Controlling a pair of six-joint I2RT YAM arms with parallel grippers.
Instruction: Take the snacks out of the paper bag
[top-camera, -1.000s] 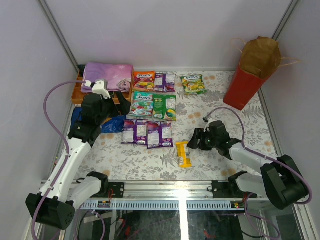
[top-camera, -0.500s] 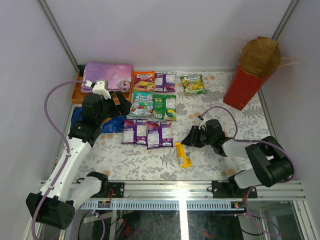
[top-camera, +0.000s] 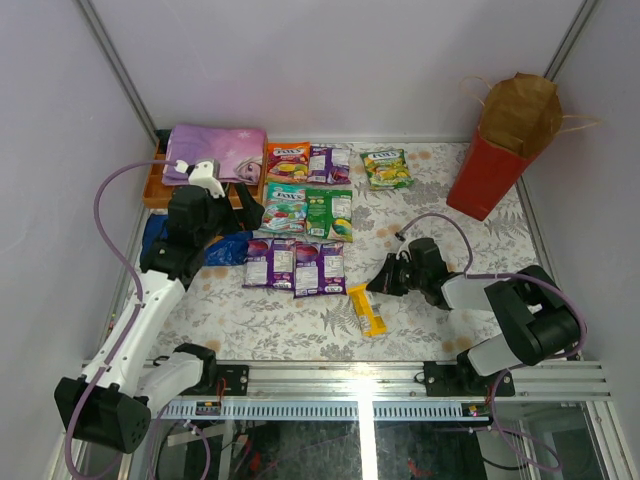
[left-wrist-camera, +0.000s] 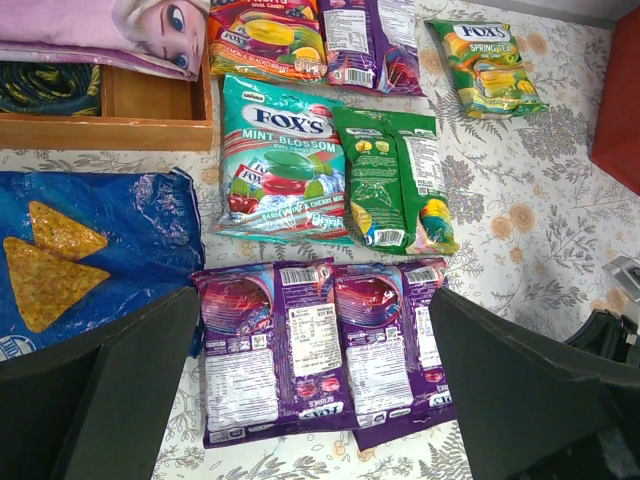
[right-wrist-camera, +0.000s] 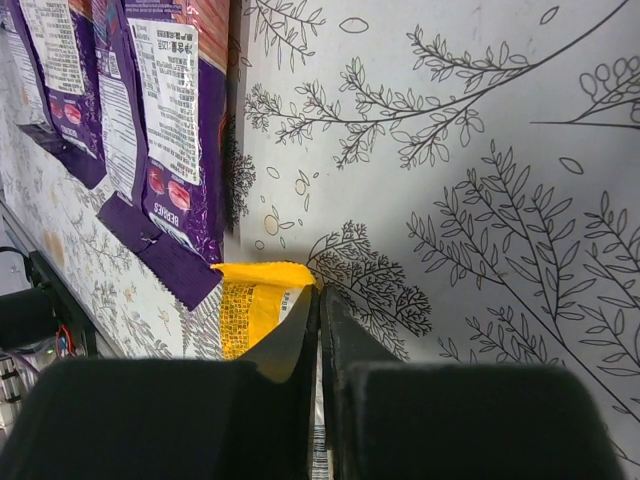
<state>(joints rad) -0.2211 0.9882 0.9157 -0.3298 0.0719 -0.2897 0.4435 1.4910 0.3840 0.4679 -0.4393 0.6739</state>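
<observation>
The red paper bag stands upright at the back right, its brown inside showing. Several snacks lie in rows on the table: purple packets, green packets, an orange one, and a blue Doritos bag. A yellow packet lies near the front. My right gripper is low on the table, shut on that packet's edge. My left gripper hovers open over the purple packets, holding nothing.
An orange tray with a folded purple-pink cloth sits at the back left. A green-yellow packet lies apart, left of the bag. The walls close in on three sides.
My right gripper slid left to the yellow packet and closed on its edge. The left arm barely shifted and its gripper stayed open.
</observation>
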